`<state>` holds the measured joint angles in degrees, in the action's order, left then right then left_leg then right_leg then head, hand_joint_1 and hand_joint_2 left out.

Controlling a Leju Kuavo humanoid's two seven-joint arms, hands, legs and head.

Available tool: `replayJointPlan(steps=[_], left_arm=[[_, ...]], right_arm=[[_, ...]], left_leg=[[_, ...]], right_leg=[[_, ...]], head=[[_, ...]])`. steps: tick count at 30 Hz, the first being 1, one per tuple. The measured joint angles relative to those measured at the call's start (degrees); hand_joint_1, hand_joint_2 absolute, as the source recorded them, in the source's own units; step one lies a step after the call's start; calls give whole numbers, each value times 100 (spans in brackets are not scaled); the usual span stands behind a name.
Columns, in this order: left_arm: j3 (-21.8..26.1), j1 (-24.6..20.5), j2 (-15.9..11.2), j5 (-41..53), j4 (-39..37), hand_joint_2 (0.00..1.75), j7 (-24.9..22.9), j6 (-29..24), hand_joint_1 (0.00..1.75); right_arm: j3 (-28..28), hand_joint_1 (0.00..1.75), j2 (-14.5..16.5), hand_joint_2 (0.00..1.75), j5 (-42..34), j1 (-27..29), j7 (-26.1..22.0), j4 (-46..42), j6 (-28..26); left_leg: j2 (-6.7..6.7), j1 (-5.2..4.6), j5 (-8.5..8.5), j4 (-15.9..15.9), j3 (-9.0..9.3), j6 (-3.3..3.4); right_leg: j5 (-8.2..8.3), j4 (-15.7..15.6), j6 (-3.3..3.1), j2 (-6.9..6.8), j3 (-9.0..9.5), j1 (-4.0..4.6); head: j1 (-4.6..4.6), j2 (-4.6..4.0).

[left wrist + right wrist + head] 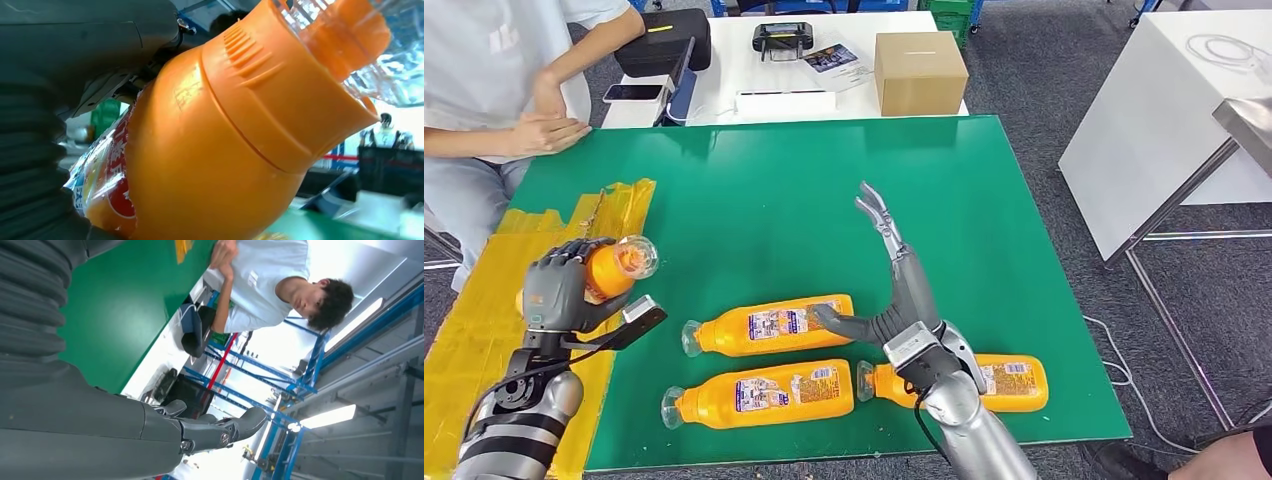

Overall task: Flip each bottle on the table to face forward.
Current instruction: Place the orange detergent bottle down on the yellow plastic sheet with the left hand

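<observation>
Head view: a green table fills the middle of the frame; yellow tape covers its left edge; at lower left the left hand grips an orange bottle, fingers wrapped round its body, its clear cap end pointing right and up, lifted off the surface; three more bottles lie on their sides along the bottom; the upper bottle at lower centre, cap to the left, label up; the lower bottle just below it, near but apart, cap also left; the right bottle at lower right, partly hidden by the right wrist; the right hand stands over the table at lower centre-right, fingers spread and stretched upward, holding nothing, its thumb high above the table, only overlapping the right end of the upper bottle in this view; a person sits at upper left, hands resting at the table's corner; behind, at top centre, a white table carries a cardboard box, a black case, a phone and papers.

Left wrist view: the held bottle crosses the frame, orange shoulder centre, clear cap at upper right; the dark hand clasps it at upper left.

Right wrist view: grey fingers lie extended at bottom centre, grasping nothing; green table at upper left; the person at top centre.
</observation>
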<state>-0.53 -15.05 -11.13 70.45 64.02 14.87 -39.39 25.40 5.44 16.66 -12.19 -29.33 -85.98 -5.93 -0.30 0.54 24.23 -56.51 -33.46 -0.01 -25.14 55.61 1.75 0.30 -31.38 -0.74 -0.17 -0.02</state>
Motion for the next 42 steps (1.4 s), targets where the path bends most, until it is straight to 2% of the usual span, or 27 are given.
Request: replayJointPlan(steps=[7, 15, 16, 19, 20, 21, 26, 33, 42], left_arm=[[469, 58, -210, 335, -521, 175, -21, -47, 175], [860, 5, -245, 630, -953, 175, 154, -78, 175], [869, -11, -245, 663, -1007, 175, 199, -80, 157], [878, -17, -227, 835, -1084, 175, 389, -81, 31], [878, 1, -206, 934, -1074, 175, 475, -81, 5], [877, 32, -175, 1057, -1042, 175, 555, -81, 0], [816, 238, 3, 1469, -753, 175, 749, -81, 0], [758, 312, 168, 1524, -584, 175, 838, -81, 0], [566, 282, 279, 1582, -626, 175, 537, -81, 0]], right_arm=[[-37, 0, -70, 175, -33, 17, -21, -31, -6], [-35, 0, -85, 175, -66, 16, -31, -30, 19], [-34, 0, -85, 175, -73, 16, -33, -28, 28], [-4, 0, -85, 175, -84, 4, -35, -3, 58], [20, 0, -85, 175, -85, -9, -37, 15, 73], [54, 0, -85, 175, -85, -27, -39, 37, 86], [226, 0, -82, 175, -102, -137, -62, 177, 118], [341, 0, -82, 175, -125, -197, -81, 300, 120], [418, 0, -82, 175, -134, -247, -86, 378, 117]], left_leg=[[-2, -1, 0, 0, 0, 0], [-3, -1, 0, 0, 0, 0], [-3, -1, 0, 0, 1, 0], [-2, -1, 0, 0, 1, 0], [-2, -1, 0, 0, 1, 0], [-2, -1, 0, 0, 1, 0], [-3, -3, 0, 0, -1, 0], [-6, -3, 0, 0, -1, 0], [-5, -3, 0, 0, 0, 0]], right_leg=[[0, 0, 0, -1, 2, -1], [0, 0, 0, -1, 3, -2], [0, 0, 0, -1, 3, -2], [0, 0, 0, -1, 3, -1], [0, 0, 0, -1, 3, -1], [0, 0, 0, -1, 3, -1], [0, -1, 0, -1, 3, -3], [0, -1, 0, -3, 3, -3], [0, -1, 0, -2, 2, -3]], head=[[0, 0], [0, 0], [0, 0], [-1, 0], [-1, 0], [0, 0], [2, 0], [0, 0], [1, 0]])
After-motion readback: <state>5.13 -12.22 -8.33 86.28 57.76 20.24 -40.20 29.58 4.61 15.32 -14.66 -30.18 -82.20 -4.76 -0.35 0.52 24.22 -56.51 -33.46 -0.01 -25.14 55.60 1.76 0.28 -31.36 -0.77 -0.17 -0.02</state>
